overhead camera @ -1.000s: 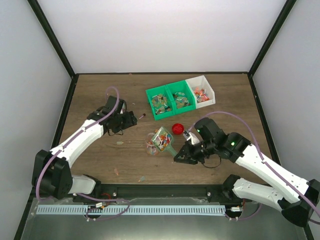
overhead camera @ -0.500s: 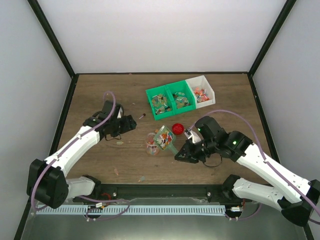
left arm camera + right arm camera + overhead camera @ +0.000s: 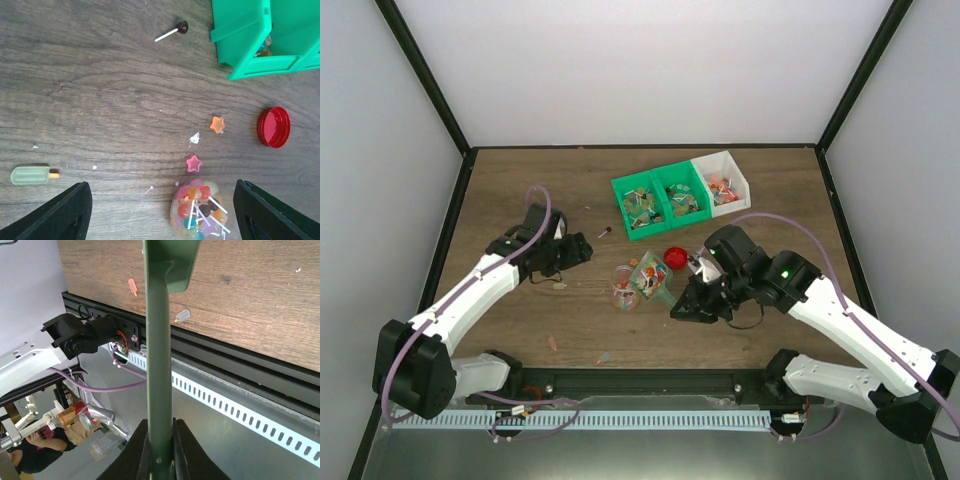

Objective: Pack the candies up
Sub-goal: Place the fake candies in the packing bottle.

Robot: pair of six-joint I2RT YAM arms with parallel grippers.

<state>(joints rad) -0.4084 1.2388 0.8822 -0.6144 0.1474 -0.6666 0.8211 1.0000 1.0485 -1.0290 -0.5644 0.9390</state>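
In the top view, we locate the clear jar (image 3: 622,291) near the middle of the table (image 3: 520,190). It holds part of the candies (image 3: 197,207): mixed-colour sweets and small lollipops, seen from above by the left wrist camera.

More candies fill the green scoop (image 3: 648,274), whose head lies at 2 o'clock from the jar and overlaps its rim in the top view. We cannot tell whether the two touch.

The right fingers (image 3: 134,457) are pressed against the scoop's handle from both sides, pinching it. In the top view this grip sits at 4 o'clock from the jar.

The left fingers (image 3: 65,215) are spread wide and hold nothing. They hang above the table at 10 o'clock from the jar, with the jar showing between their tips in the left wrist view.

The remaining candies lie in the two green bins (image 3: 660,203) and the white bin (image 3: 728,185), set in a row at 1 o'clock from the jar.

Loose items on the table:
- red lid (image 3: 273,127), at 2 o'clock from the jar, beyond the scoop
- orange star (image 3: 217,124) and pink star (image 3: 193,163), between jar and bins
- single lollipop (image 3: 175,30), near the left end of the green bins
- pale green ice-pop sweet (image 3: 30,175), at 9 o'clock from the jar
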